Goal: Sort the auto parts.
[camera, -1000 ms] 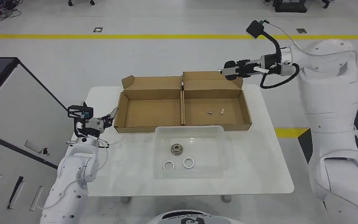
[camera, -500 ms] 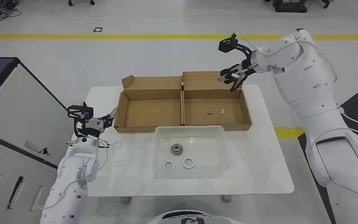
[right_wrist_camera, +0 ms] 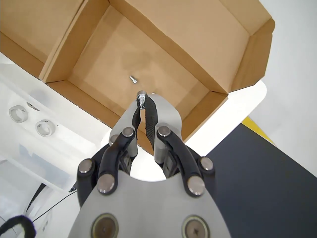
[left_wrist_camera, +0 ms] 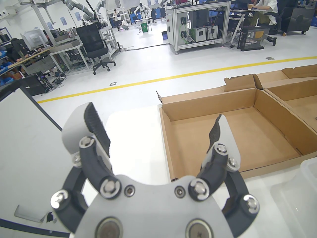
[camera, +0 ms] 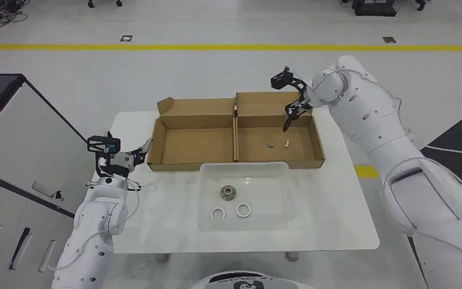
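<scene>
While the left pincer (left_wrist_camera: 154,120) hangs by the bench's (camera: 339,209) left edge, just beside the left cardboard box (camera: 195,144), its fingers stand wide apart with nothing between them. Over on the far side, the right pincer (right_wrist_camera: 143,104) points down into the right cardboard box (camera: 256,148). It's clamped tight on a small silver bolt (right_wrist_camera: 141,97), whose head pokes out past the fingertips, up off the box floor. On that floor below lie a loose bolt (camera: 271,143) and, near it, a second loose bolt (camera: 286,141). Both boxes sit side by side along the bench's far edge, touching. Against their near walls sits a clear plastic tub (camera: 206,195). Inside it are a metal hub (camera: 228,191), a pale ring (camera: 217,213) and a second pale ring (camera: 244,211), the rings towards the near edge.
</scene>
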Available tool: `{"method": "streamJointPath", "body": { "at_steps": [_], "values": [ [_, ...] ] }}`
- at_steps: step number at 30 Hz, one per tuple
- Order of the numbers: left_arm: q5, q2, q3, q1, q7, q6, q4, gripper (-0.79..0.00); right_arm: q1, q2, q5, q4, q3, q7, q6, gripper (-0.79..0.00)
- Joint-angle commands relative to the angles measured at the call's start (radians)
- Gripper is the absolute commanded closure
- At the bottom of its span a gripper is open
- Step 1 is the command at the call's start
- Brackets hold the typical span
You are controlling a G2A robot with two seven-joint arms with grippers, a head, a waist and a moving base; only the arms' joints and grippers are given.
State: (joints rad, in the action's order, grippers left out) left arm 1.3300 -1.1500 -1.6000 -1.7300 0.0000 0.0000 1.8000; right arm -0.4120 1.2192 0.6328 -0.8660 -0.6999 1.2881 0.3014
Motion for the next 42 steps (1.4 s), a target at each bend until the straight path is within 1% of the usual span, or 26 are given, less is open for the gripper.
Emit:
{"method": "streamJointPath", "body": {
  "at_steps": [1,12,24,42],
  "values": [
    [0.0,0.0,0.0,0.0,0.0,0.0,0.0,-0.785,0.002,0.011,0.005,0.027,0.021,-0.006,0.004,0.0],
    [0.0,0.0,0.0,0.0,0.0,0.0,0.0,-0.785,-0.019,0.068,0.005,0.143,0.106,-0.029,0.025,0.0],
    [0.0,0.0,0.0,0.0,0.0,0.0,0.0,-0.785,-0.036,0.117,0.024,0.233,0.16,-0.051,0.031,0.0],
    [0.0,0.0,0.0,0.0,0.0,0.0,0.0,-0.785,-0.04,0.16,0.045,0.32,0.185,-0.075,0.048,0.0]
  ]
}}
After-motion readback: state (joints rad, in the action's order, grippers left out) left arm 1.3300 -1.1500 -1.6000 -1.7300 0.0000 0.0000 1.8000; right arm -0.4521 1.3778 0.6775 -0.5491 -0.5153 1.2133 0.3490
